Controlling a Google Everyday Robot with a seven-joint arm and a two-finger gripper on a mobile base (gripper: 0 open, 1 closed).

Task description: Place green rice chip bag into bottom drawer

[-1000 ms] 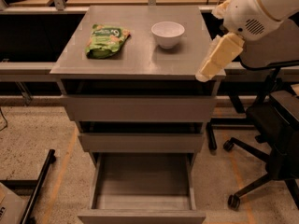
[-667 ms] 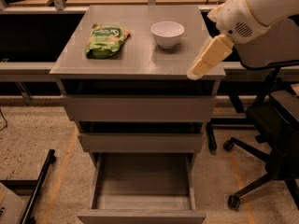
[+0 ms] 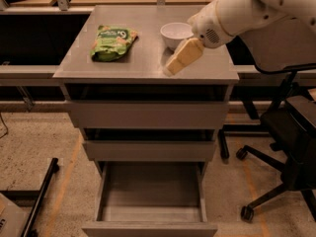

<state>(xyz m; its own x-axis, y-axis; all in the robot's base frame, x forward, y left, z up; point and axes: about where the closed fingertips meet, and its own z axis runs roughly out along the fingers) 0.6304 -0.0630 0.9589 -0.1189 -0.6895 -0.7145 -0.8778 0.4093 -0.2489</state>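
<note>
The green rice chip bag [image 3: 113, 42] lies flat on the left part of the grey cabinet top [image 3: 143, 63]. The bottom drawer [image 3: 150, 201] is pulled out, its grey inside bare. My gripper [image 3: 174, 66], with pale yellowish fingers, hangs over the right middle of the cabinet top, just in front of the white bowl [image 3: 176, 34] and well to the right of the bag. It holds nothing that I can see.
The two shallower drawers [image 3: 148, 113] above stand slightly ajar. A black office chair [image 3: 291, 147] stands at the right of the cabinet. A black frame leg [image 3: 39, 196] lies on the floor at the lower left. Dark benches flank the cabinet.
My gripper and arm have moved left from the cabinet's right edge to over its top, closer to the bag. The bag, bowl and drawers have not moved.
</note>
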